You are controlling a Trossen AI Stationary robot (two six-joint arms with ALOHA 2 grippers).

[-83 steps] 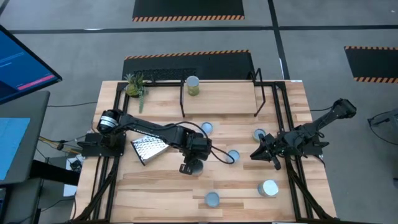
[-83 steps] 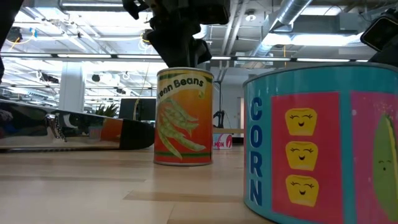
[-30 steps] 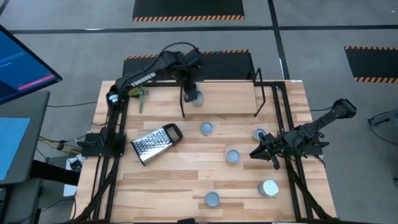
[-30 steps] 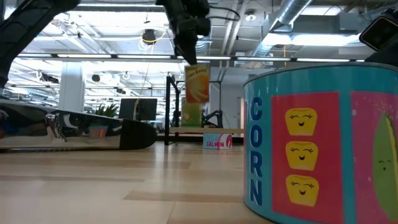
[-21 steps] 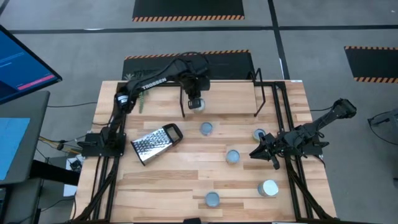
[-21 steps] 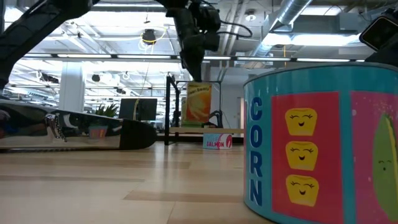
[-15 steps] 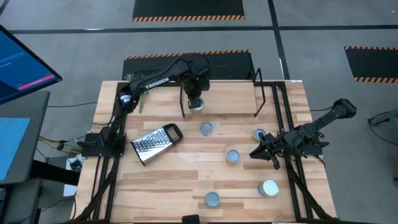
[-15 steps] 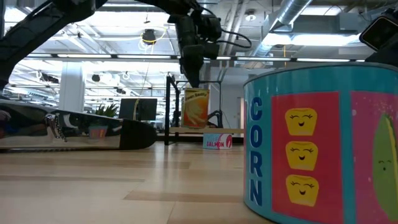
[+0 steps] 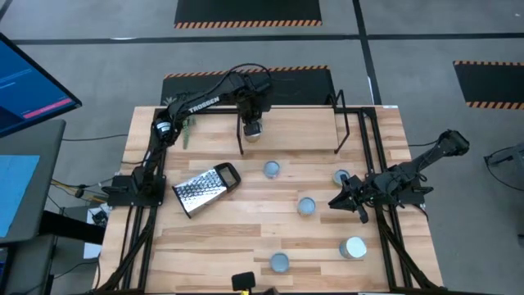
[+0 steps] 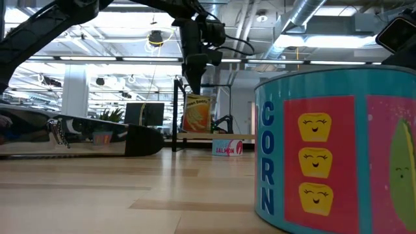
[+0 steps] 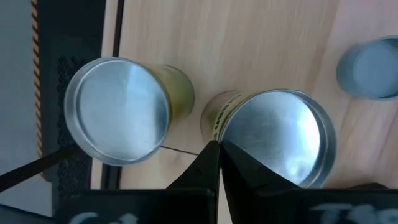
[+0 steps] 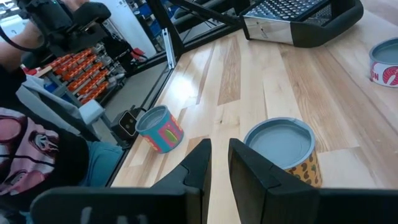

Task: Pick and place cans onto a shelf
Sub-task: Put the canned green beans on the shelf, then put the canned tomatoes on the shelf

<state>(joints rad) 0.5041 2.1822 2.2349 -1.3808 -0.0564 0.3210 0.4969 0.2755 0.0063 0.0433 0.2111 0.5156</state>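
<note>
- We see the left gripper reaching over the shelf at its left end, fingers pinched shut on the rim of a tilted can, beside another can.
- In the left wrist view one can stands at the shelf's edge and the held can is tilted close beside it.
- Five more cans lie spread on the table, one of them near the grater.
- The right gripper waits at the table's right side, fingers slightly parted, holding nothing.
</note>
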